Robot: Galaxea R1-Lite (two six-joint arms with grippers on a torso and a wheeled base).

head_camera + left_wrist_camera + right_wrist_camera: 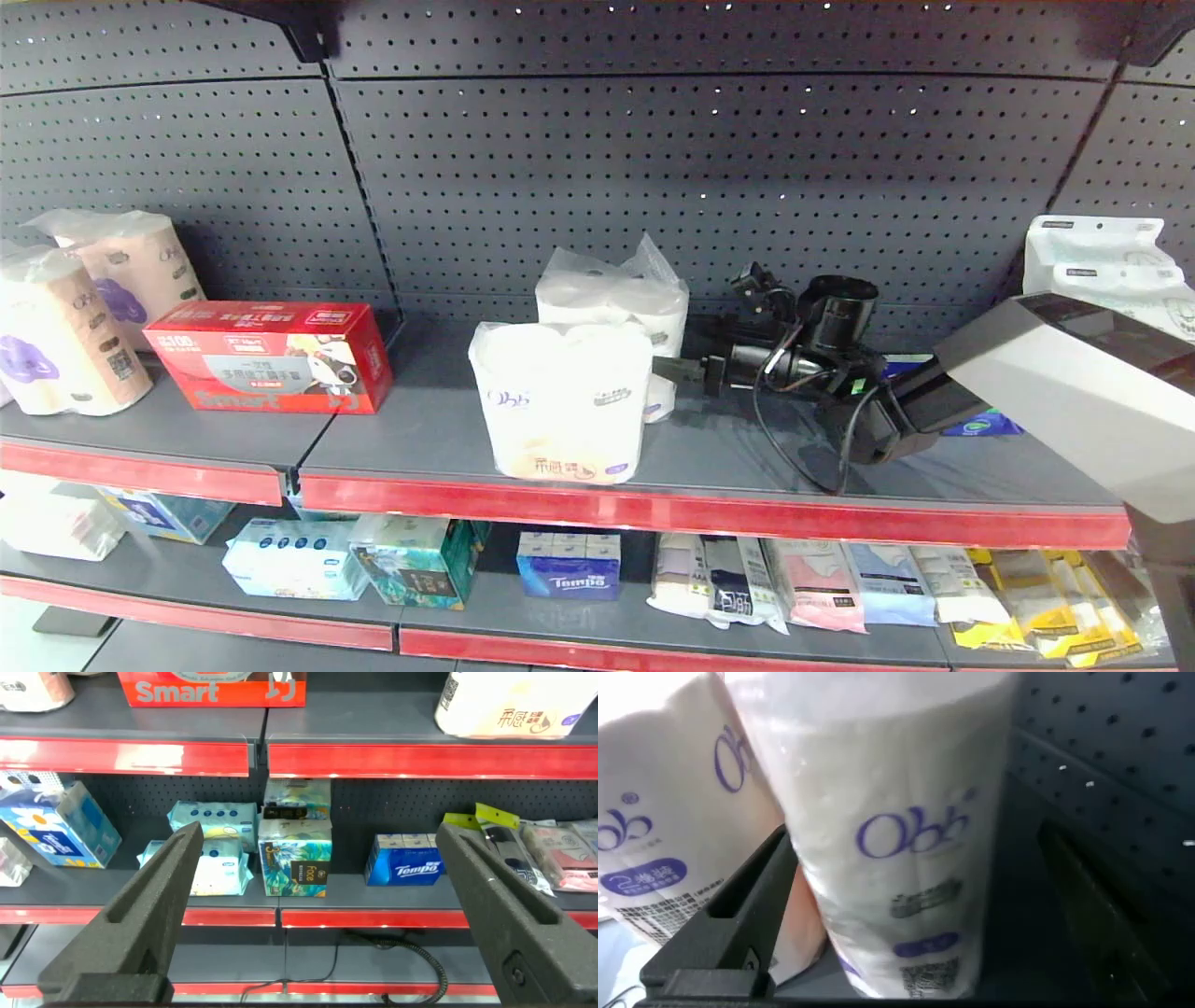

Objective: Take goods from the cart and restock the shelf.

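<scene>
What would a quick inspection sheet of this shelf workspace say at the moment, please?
Surface: grey upper shelf with red front edge, bearing goods.
Job's things: two white roll packs mid-shelf, front pack, rear pack behind it.
Clutter: red box and pink roll packs to the left; tissue packs on the lower shelf.
Grippers: right gripper open around the rear pack; left gripper open, facing the lower shelf.
Cables: black cable loops off the right arm.
Surroundings: perforated back panel.
</scene>
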